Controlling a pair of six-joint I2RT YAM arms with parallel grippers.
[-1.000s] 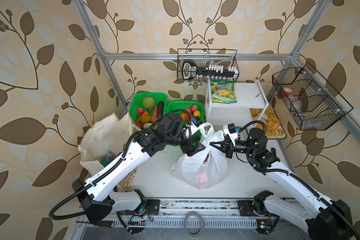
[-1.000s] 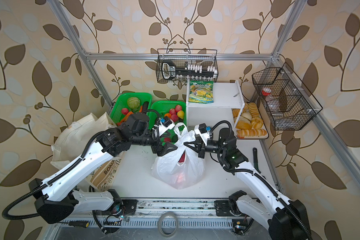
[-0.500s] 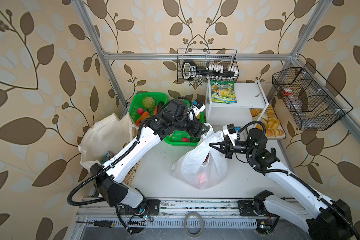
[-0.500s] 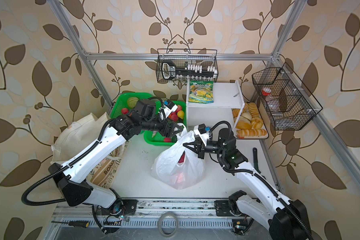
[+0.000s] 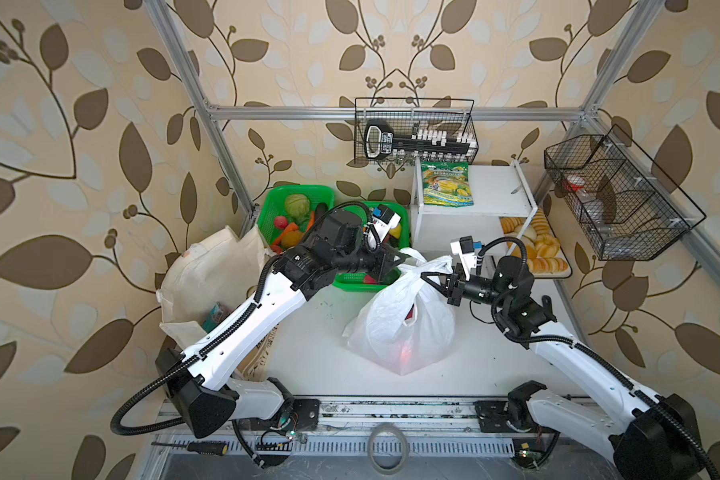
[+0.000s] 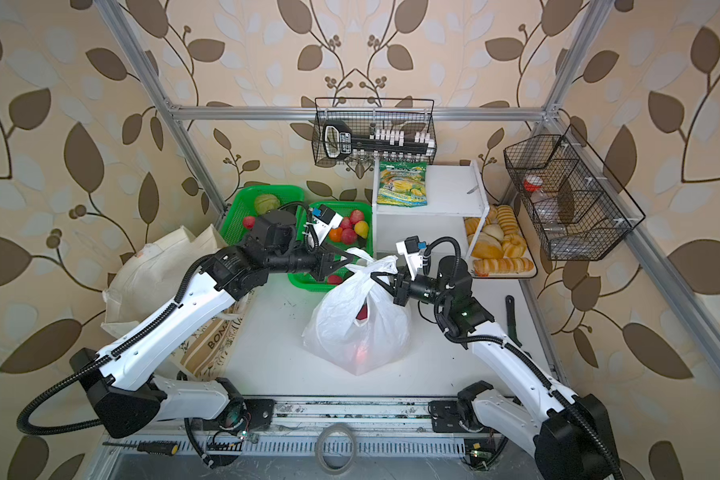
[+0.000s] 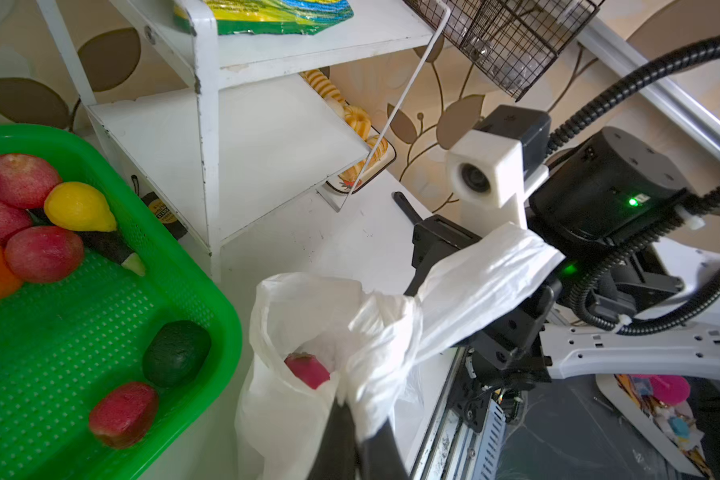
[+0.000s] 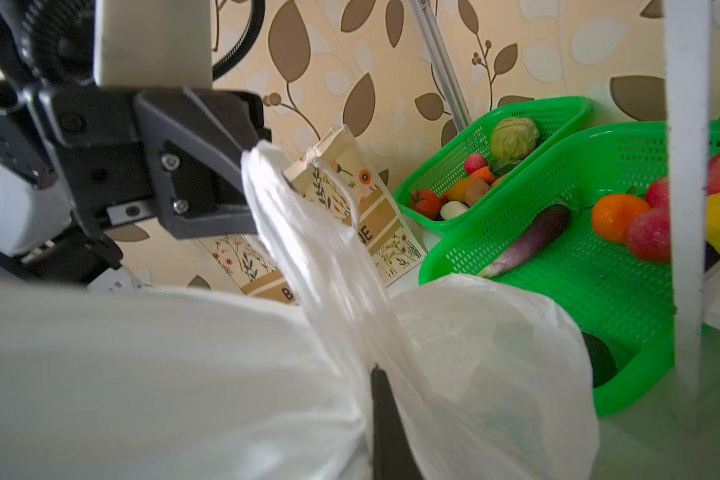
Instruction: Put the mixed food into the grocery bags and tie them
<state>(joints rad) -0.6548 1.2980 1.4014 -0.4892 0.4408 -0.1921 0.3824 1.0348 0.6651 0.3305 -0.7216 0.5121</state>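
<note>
The white plastic carrier bag [image 5: 404, 332] stands on the table [image 5: 316, 357], just in front of a green basket [image 5: 350, 286], between both arms. The left gripper [image 5: 396, 261] and right gripper [image 5: 428, 277] are each clenched on one bag handle.

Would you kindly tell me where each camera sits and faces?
Top views: high above the front, looking down on the table; both arms show, left gripper and right gripper shut on the plastic bag.
Left wrist: on the left arm, facing the white shelf and right arm; own fingers show.
Right wrist: on the right arm, facing the cloth tote and green baskets; own finger shows.
Shared: all four show the plastic bag.
</note>
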